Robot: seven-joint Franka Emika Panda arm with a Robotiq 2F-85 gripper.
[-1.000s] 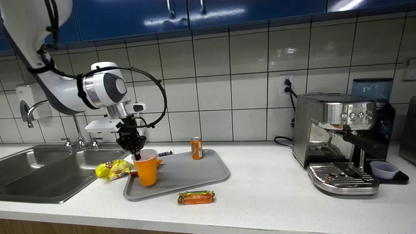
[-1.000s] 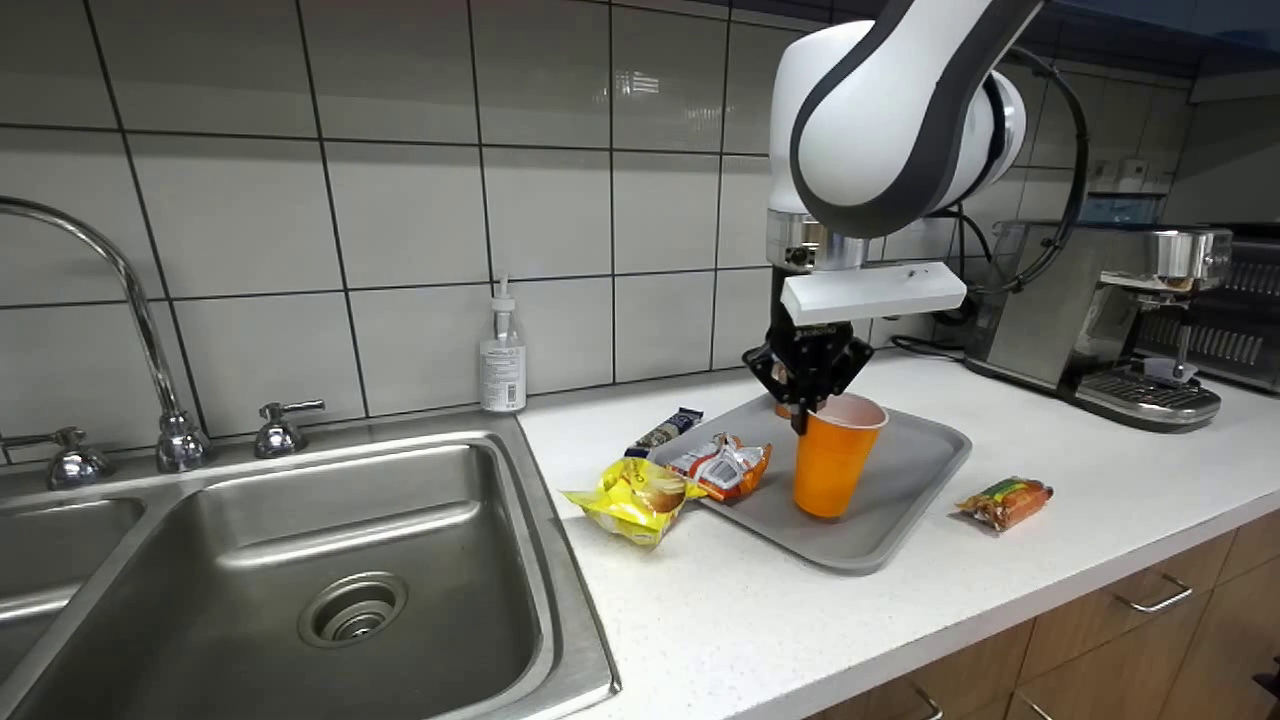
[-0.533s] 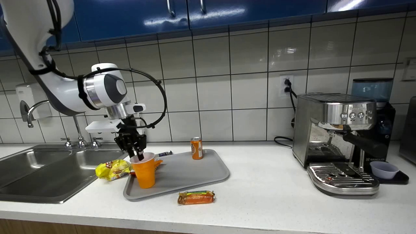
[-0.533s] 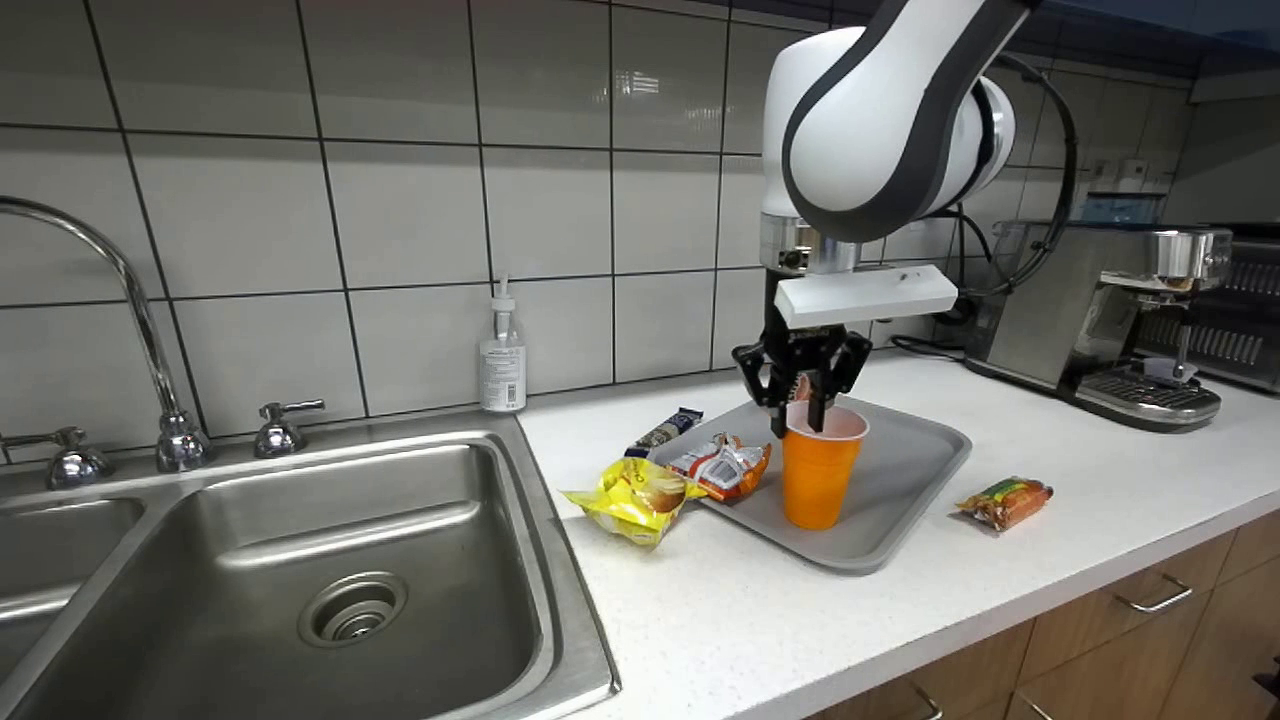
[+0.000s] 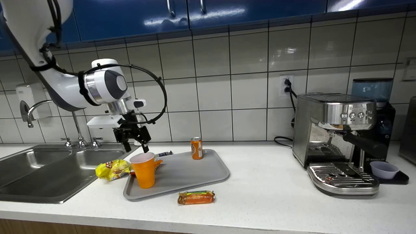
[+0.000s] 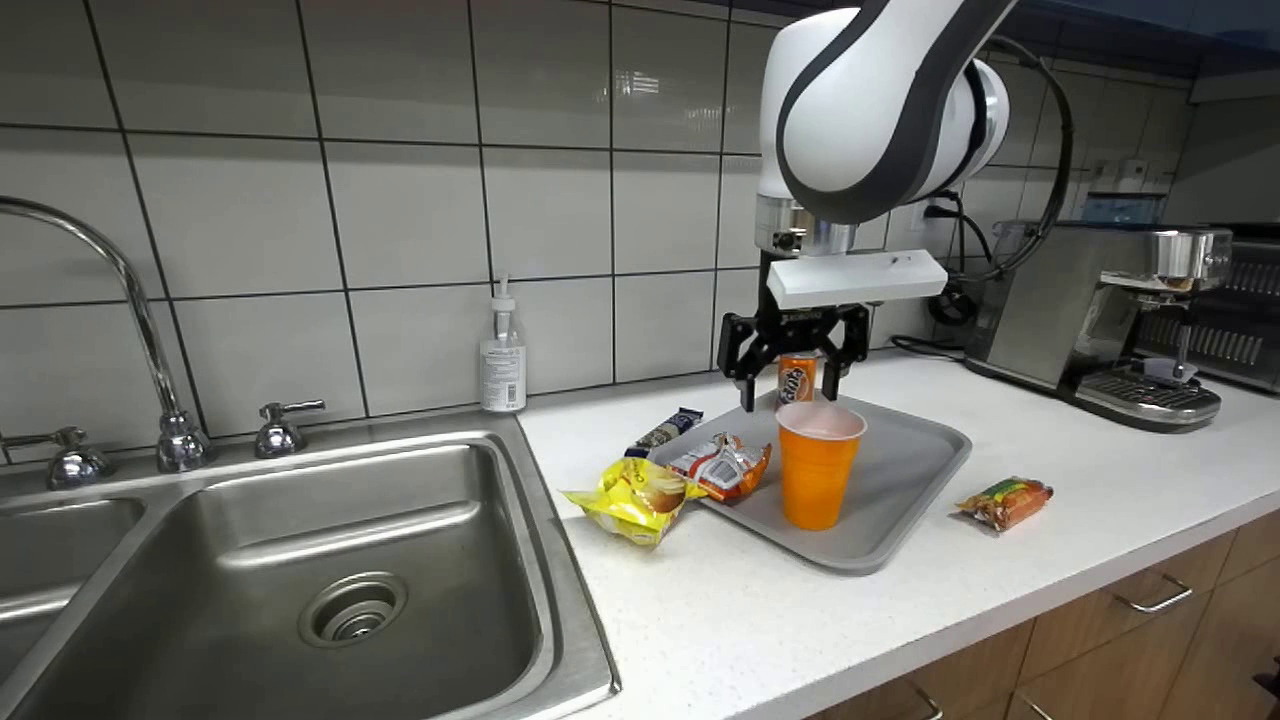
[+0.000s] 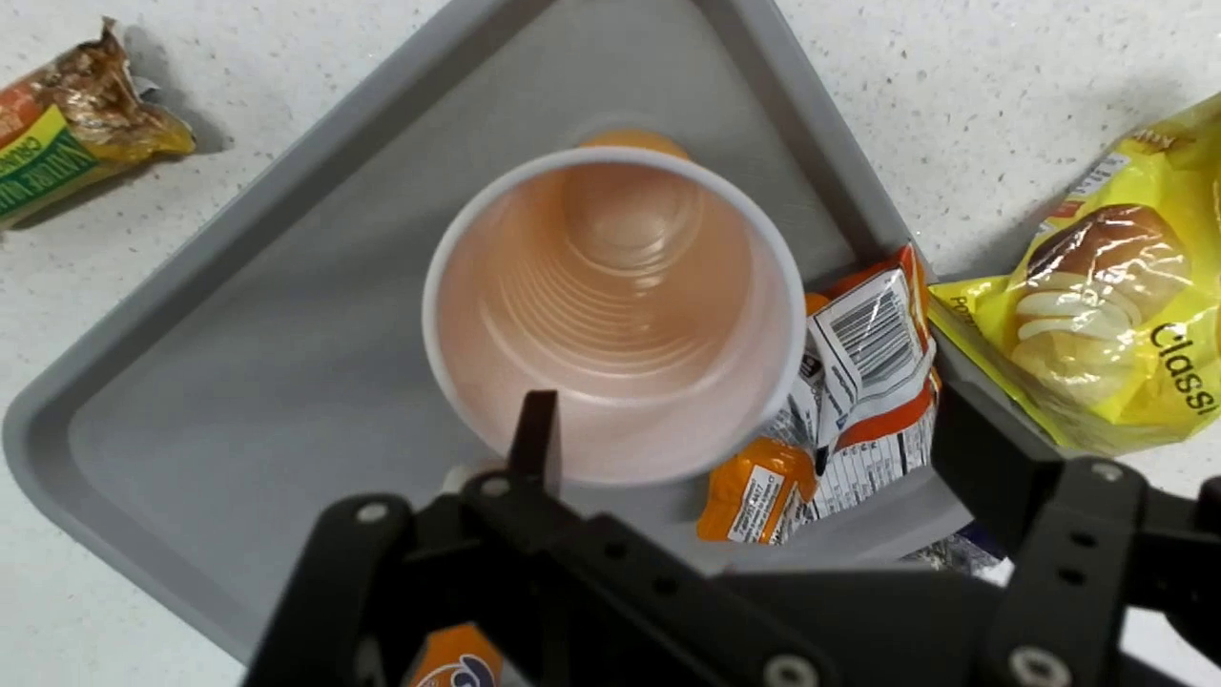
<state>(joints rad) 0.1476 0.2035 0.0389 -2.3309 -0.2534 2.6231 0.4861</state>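
The gripper (image 6: 789,395), jaws spread and holding nothing, hangs near the top of the upright orange cup (image 6: 818,478) standing on the gray tray (image 6: 908,442) beside a snack bag (image 6: 727,468), so any move here is best kept vertical, lest it topple the cup.

Orange cup (image 5: 144,173) on tray (image 5: 195,172), jaws apart

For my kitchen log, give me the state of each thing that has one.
Jaws: open, holding nothing
Cup: upright, open-topped, looks empty
Can: upright; opened or not, unclear
Tray: lying flat
Yellow bag: crumpled, seal unclear
Orange bag: crumpled, seal unclear
Blue packet: lying flat, seal unclear
Bar: wrapped, lying down
Soap bottle: upright
Tap: no water running
Cabinets: shut
Drawers: shut
Coffee machine: on or off, unclear
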